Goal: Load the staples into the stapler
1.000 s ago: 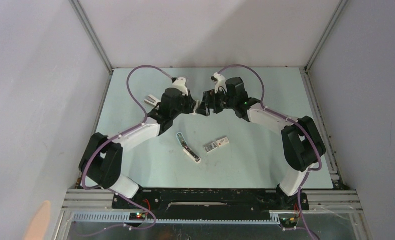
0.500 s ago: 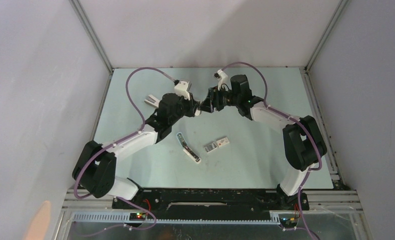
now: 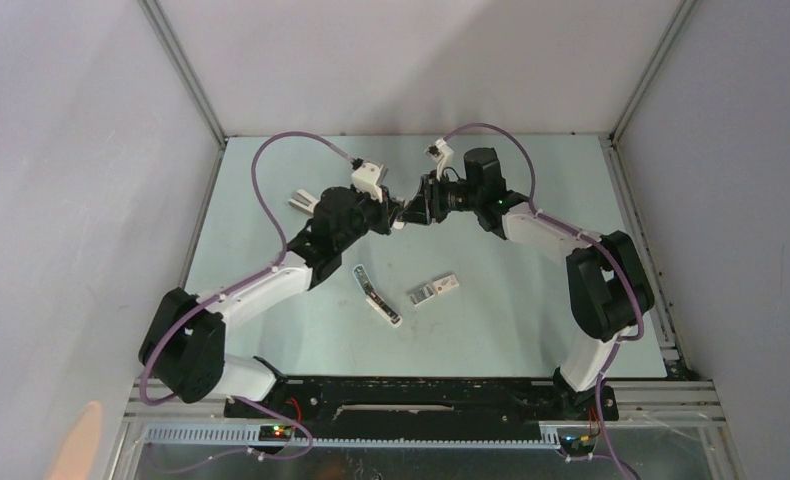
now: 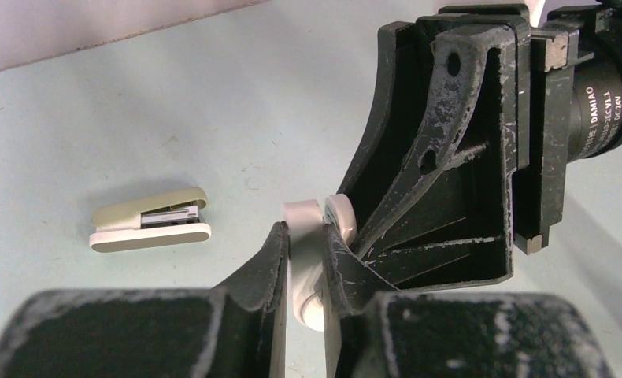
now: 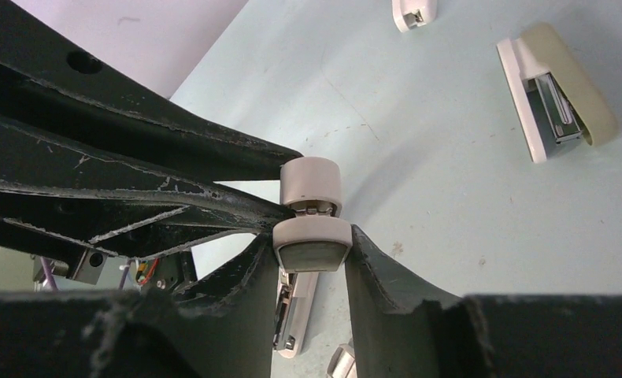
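Observation:
The stapler (image 3: 374,295), slim and pale, lies on the table in front of both grippers; it also shows low in the right wrist view (image 5: 296,311). The staples (image 3: 436,289), a small white box, sit just to its right. Neither gripper touches them. Above the back of the table, my left gripper (image 3: 395,219) and right gripper (image 3: 409,212) meet tip to tip on a stubby white stapler (image 5: 311,183). The left gripper (image 4: 308,252) is shut on one half of it (image 4: 304,268). The right gripper (image 5: 312,253) presses both sides of the other half.
A beige and white wedge-shaped stapler (image 3: 304,200) lies at the back left, also seen in the wrist views (image 4: 150,219) (image 5: 556,90). A small white stub (image 5: 414,12) lies beyond it. Grey walls enclose the table (image 3: 271,330) on three sides.
The right gripper has closed from wide open onto the stubby white stapler. Both grippers have risen slightly.

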{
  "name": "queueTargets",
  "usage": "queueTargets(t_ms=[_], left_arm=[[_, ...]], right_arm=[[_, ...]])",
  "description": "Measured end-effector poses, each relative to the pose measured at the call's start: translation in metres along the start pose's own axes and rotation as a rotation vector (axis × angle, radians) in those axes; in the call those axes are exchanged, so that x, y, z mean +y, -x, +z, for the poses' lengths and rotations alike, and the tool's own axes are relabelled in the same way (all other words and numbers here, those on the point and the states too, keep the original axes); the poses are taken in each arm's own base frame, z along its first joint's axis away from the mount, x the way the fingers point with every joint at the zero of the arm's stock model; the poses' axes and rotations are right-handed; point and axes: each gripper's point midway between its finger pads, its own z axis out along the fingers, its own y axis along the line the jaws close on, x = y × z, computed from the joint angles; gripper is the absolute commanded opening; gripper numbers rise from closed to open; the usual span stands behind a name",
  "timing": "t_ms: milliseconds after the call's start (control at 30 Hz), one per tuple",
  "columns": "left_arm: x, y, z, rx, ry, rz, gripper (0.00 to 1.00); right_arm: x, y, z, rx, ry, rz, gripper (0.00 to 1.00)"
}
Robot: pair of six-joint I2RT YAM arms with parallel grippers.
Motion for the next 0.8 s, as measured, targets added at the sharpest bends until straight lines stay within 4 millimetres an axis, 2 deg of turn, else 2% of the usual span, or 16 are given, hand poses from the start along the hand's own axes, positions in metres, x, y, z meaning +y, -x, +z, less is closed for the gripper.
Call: queueTargets(t_ms=[100,267,433,633,800], left_arm=[[-0.001,0.0,-0.001,0.004,-0.01,0.017,0.2],[-0.001,0.0,-0.008,0.019,-0.008,0.034,0.46],[-0.008,0.015,-0.025,0.003,-0.057,0.045,0.63],[-0.024,0.042,-0.041,-0.026,-0.207,0.06,0.68],[-0.037,0.042,-0.051,0.018,-0.343,0.093,0.67]], right_arm=[[0.001,-0.001,-0.001,0.004,0.011,-0.002,0.01],[0.004,-0.004,-0.003,0.021,0.026,-0.02,0.0],[0.01,-0.009,-0.01,0.05,0.041,-0.057,0.0],[0.035,-0.002,-0.025,0.046,0.104,-0.151,0.0],[0.056,0.0,-0.038,0.038,0.16,-0.241,0.0]])
